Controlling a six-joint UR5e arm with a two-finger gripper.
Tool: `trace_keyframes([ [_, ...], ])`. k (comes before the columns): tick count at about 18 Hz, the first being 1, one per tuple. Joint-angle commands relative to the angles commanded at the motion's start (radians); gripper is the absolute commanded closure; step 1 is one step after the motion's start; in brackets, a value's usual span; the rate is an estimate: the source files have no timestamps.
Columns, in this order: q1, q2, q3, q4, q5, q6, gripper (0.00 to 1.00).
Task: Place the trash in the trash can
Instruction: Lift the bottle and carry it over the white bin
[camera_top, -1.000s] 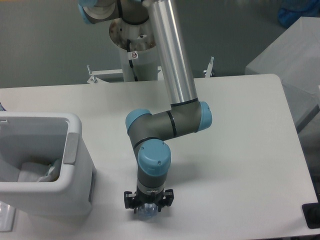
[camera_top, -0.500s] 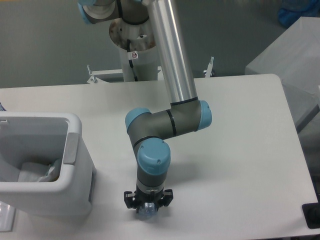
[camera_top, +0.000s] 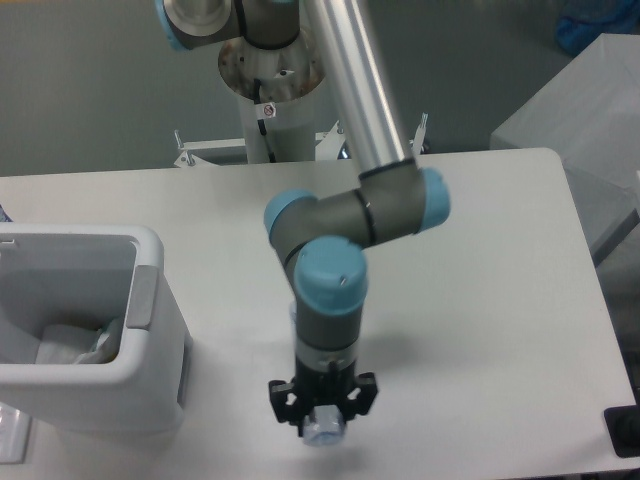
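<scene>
Camera view has the whole setup, so biggest first: the table (camera_top: 480, 300), white, with the arm reaching down toward its front edge. The trash can (camera_top: 150, 300) sits at the front left corner, and there's something pale and crumpled lying in the bottom of it, most likely the wrapper (camera_top: 75, 345) (too washed out to make out any print). Then the gripper (camera_top: 322, 415), pointing straight down near the front edge, roughly mid-table. Its fingers look pinched on the bottle (camera_top: 322, 432), which shows only as a small pale blob poking out below the claw, so I'd guess its long axis runs upright, in line with the gripper, though I can't see enough to swear to it. What matters next: the can lies off to the left of the claw along the front edge, well apart, with a tall rim, so the bottle probably has to get above that rim first.
</scene>
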Motion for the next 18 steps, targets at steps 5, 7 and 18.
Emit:
trace_keyframes([
  [5, 0.0, 0.057, 0.051, 0.147, -0.112, -0.006, 0.39],
  [7, -0.009, 0.06, 0.089, 0.169, -0.14, -0.006, 0.39],
  [18, -0.093, 0.201, 0.112, 0.175, -0.235, -0.081, 0.4],
])
